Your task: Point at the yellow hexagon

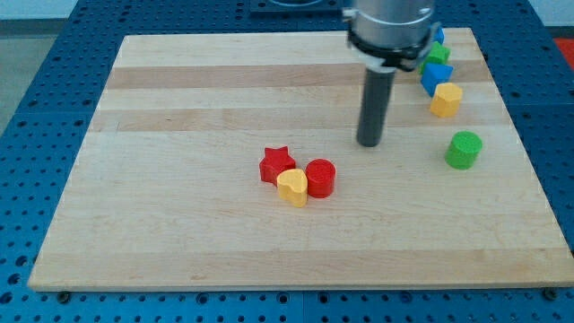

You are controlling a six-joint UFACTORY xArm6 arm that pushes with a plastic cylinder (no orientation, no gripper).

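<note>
Roughly at the middle of the wooden counter (179,135), a little toward its near edge, sits a tight group of three: a red star (276,165) on the left, a yellow heart-shaped block (292,187) just in front of it and touching, and a red cylinder (320,178) pressed against the heart's right side. Further right and farther back, my tip (370,144) stands on bare wood, well apart from that group and with open board all round it; there is no pincer on this arm, only the plain rod, so nothing opens, closes or grips. To the right of the rod a green cylinder (464,149) stands alone near the right edge. Behind it, toward the far right corner, is the yellow hexagon (446,100), touching a blue block (437,76) just beyond it; another blue block (439,54) and a sliver of a green block (427,64) lie farther back, partly hidden by the arm's housing, so their shapes are unclear. The hexagon looks small, stiff and light, likely to slide easily on the smooth wood, so I judge that it cannot be taken hold of, only nudged; pointing calls for stopping the tip just beside its near-left face without touching.
</note>
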